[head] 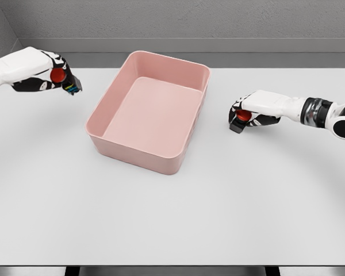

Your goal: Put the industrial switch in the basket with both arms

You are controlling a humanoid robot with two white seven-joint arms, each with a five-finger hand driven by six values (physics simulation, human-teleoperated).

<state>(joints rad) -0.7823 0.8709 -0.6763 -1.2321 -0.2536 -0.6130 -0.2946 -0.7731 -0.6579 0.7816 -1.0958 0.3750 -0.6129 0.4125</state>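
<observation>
**Holding two switches on either side of the basket**

Gripping one industrial switch (62, 79) with a red button, the left robot hand (46, 73) is hovering left of the pink basket (106, 109). The right robot hand (250, 112) is closing around a second switch (241, 119) right of the basket, low at the white table (172, 218).

A bare simulated test cell: a plain white table (172, 218) stands against a featureless grey wall (184, 20), with flat, even rendered lighting and no furnishings of any home or shop.
</observation>
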